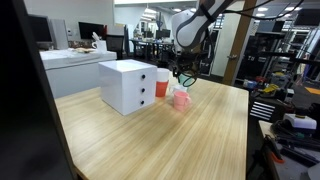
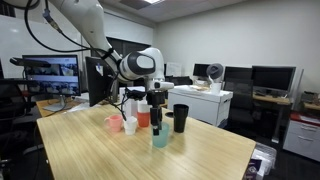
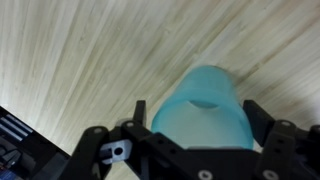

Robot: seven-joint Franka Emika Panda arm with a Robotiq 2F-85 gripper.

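Note:
My gripper [image 3: 197, 108] straddles a translucent light-blue cup [image 3: 205, 120], one black finger on each side near its rim, and is still almost fully open. In an exterior view the gripper [image 2: 158, 118] points down at a slight tilt over the blue cup [image 2: 160, 138], which is at the wooden table's [image 2: 190, 155] surface. In an exterior view the gripper [image 1: 186, 76] hangs just behind a pink cup [image 1: 181, 99], and the blue cup is mostly hidden.
Around the blue cup are a black cup [image 2: 181, 118], a red cup [image 2: 143, 118], a white cup [image 2: 130, 125] and the pink cup [image 2: 113, 123]. A white drawer box [image 1: 127, 85] stands beside the red cup [image 1: 162, 80]. Desks and monitors surround the table.

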